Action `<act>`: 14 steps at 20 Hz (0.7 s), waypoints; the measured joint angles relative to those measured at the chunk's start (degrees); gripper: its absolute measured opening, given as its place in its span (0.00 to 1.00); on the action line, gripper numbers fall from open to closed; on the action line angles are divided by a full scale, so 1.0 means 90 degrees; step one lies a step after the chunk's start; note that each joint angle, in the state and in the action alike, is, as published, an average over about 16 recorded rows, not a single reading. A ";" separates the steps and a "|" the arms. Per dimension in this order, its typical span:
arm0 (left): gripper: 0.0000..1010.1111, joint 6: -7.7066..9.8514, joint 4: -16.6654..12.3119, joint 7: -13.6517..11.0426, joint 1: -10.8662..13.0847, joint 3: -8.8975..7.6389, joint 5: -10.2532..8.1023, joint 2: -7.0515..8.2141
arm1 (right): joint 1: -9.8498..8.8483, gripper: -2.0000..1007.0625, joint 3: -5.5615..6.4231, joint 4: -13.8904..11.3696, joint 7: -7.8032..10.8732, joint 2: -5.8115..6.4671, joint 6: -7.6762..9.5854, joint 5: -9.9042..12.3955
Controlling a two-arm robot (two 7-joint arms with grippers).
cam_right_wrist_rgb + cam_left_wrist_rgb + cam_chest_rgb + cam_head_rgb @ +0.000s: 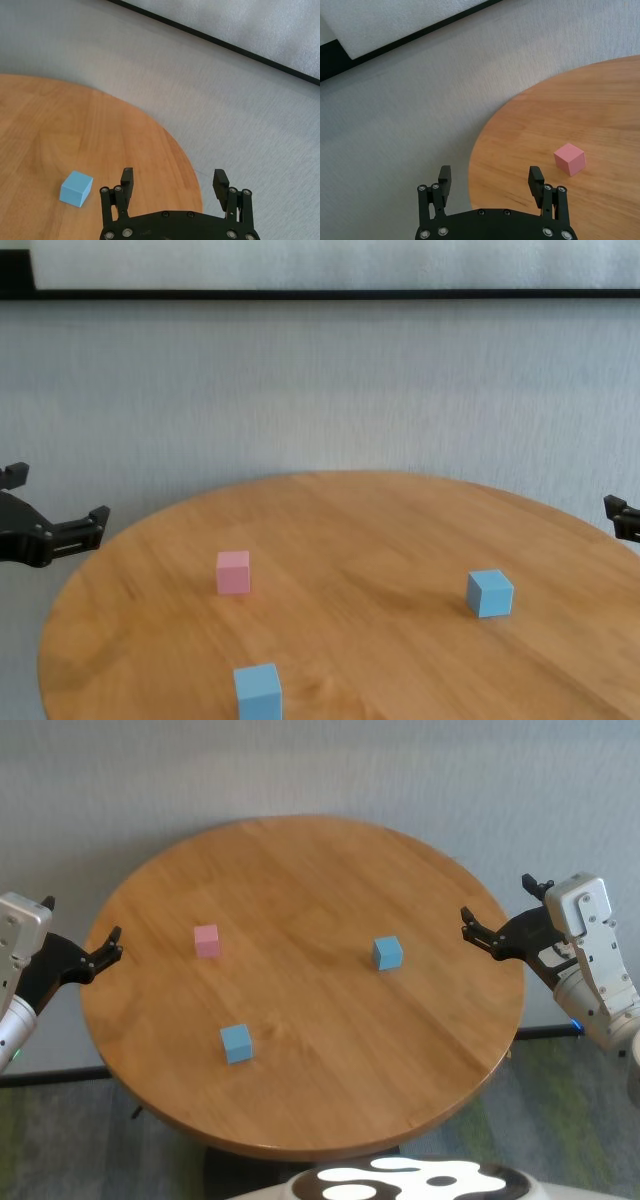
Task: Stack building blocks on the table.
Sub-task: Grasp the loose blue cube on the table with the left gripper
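Three building blocks lie apart on the round wooden table (320,870). The pink one (207,940) (569,159) (233,571) is at the left. One light blue block (387,952) (76,188) (489,593) sits at the right. The other light blue block (236,1043) (258,692) is nearest the front edge. My left gripper (82,923) (490,173) hovers open just off the table's left rim, empty, facing the pink block. My right gripper (499,898) (173,174) hangs open and empty off the right rim, facing the right blue block.
Grey carpet (395,125) surrounds the table, with a black baseboard (225,45) under a pale wall behind. My white body (410,1182) shows below the table's front edge. Bare wood lies between the three blocks.
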 joint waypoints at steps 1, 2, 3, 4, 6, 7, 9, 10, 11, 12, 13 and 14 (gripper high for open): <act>0.99 0.0000 0.0000 0.0000 0.0000 0.0000 0.0000 0.0000 | 0.0000 1.00 0.0000 0.0000 0.0000 0.0000 0.0000 0.0000; 0.99 0.0000 0.0000 0.0000 0.0000 0.0000 0.0000 0.0000 | 0.0000 1.00 0.0000 0.0000 0.0000 0.0000 0.0000 0.0000; 0.99 0.0000 0.0000 0.0000 0.0000 0.0000 0.0000 0.0000 | 0.0000 1.00 0.0000 0.0000 0.0000 0.0000 0.0000 0.0000; 0.99 0.0000 0.0000 0.0000 0.0000 0.0000 0.0000 0.0000 | 0.0000 1.00 0.0000 0.0000 0.0000 0.0000 0.0000 0.0000; 0.99 0.0000 0.0000 0.0000 0.0000 0.0000 0.0000 0.0000 | 0.0000 1.00 0.0000 0.0000 0.0000 0.0000 0.0000 0.0000; 0.99 0.0000 0.0000 0.0000 0.0000 0.0000 0.0000 0.0000 | 0.0000 1.00 0.0000 0.0000 0.0000 0.0000 0.0000 0.0000; 0.99 0.0000 0.0000 -0.0002 0.0000 0.0000 0.0000 0.0000 | 0.0000 1.00 0.0000 0.0000 0.0000 0.0000 0.0000 0.0000; 0.99 0.0001 -0.0001 -0.0007 0.0001 -0.0001 -0.0001 0.0000 | 0.0000 1.00 0.0000 0.0000 0.0000 0.0000 0.0000 0.0000; 0.99 0.0003 -0.0007 -0.0016 0.0006 -0.0004 -0.0006 0.0002 | 0.0000 1.00 0.0000 0.0000 0.0000 0.0000 0.0000 0.0000; 0.99 0.0010 -0.0023 -0.0031 0.0018 -0.0011 -0.0018 0.0008 | 0.0000 1.00 0.0000 0.0000 0.0000 0.0000 0.0000 0.0000; 0.99 0.0018 -0.0045 -0.0053 0.0035 -0.0019 -0.0034 0.0017 | 0.0000 1.00 0.0000 0.0000 0.0000 0.0000 0.0000 0.0000; 0.99 0.0030 -0.0081 -0.0093 0.0062 -0.0032 -0.0063 0.0032 | 0.0000 1.00 0.0000 0.0000 0.0000 0.0000 0.0000 0.0000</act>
